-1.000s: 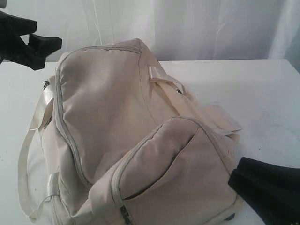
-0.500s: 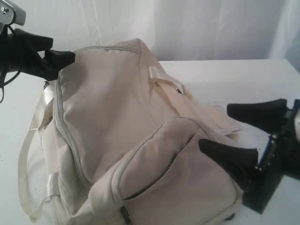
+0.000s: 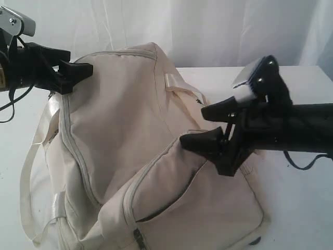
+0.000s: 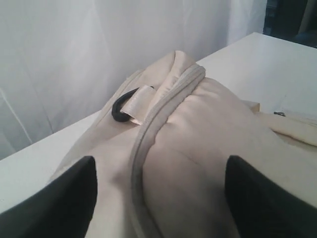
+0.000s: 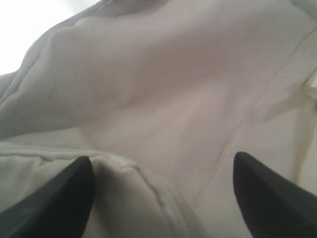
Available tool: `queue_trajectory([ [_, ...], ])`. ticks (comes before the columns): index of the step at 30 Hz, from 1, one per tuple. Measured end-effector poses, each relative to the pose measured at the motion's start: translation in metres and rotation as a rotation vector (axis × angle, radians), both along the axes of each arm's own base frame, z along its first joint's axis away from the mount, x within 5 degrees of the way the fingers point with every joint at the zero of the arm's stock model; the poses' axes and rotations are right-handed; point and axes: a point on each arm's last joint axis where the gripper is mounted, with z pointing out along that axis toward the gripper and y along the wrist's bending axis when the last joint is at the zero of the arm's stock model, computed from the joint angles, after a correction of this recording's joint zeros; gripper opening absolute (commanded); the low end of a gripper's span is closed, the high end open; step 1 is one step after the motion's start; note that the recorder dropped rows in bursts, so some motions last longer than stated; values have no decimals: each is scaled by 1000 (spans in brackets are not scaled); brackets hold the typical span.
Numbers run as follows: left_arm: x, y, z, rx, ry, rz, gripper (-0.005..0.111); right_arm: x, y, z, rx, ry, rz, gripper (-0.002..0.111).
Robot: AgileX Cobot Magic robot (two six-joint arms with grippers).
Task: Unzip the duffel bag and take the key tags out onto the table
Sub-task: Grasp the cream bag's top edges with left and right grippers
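Note:
The cream duffel bag (image 3: pixel 119 135) lies on the white table (image 3: pixel 296 88) with its grey zippers (image 3: pixel 73 146) shut. The key tags are hidden. My left gripper (image 3: pixel 80 61) stands open at the bag's far left end, and the left wrist view shows its fingers (image 4: pixel 64 203) on either side of a zipper seam (image 4: pixel 148 134). My right gripper (image 3: pixel 195 126) is open too. It hovers over the top edge of the side pocket (image 3: pixel 192 182), with bag fabric (image 5: pixel 163 89) between its fingertips. Neither gripper holds anything.
A white curtain (image 3: pixel 208 26) hangs behind the table. A pale webbing strap (image 3: pixel 26 177) loops off the bag's left side. A black ring with a strap tab (image 4: pixel 124 105) sits at the bag's end. Bare tabletop lies right of the bag.
The right gripper opened and moved from the bag's low front-right corner up and left, over the side pocket. The left gripper moved right to the bag's end.

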Motion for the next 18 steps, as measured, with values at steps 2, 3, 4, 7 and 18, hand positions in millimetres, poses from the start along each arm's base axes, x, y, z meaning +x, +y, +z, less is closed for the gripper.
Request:
queue_trajectory([
  [2,1,-1,-2,-9,5,-9,74,-1,6,-7,-29,11,45,65],
  [3,1,-2,-4,-15,10,-16,72,-3,9,-10,-47,12,69,62],
  [4,2,-2,-5,-20,11,-24,71,-5,10,-12,-61,10,88,60],
  [7,3,-3,-10,-31,21,-39,57,-7,11,-14,-97,2,125,48],
  [18,4,-4,-11,-74,73,-24,0,-6,7,-20,-153,106,51,0],
])
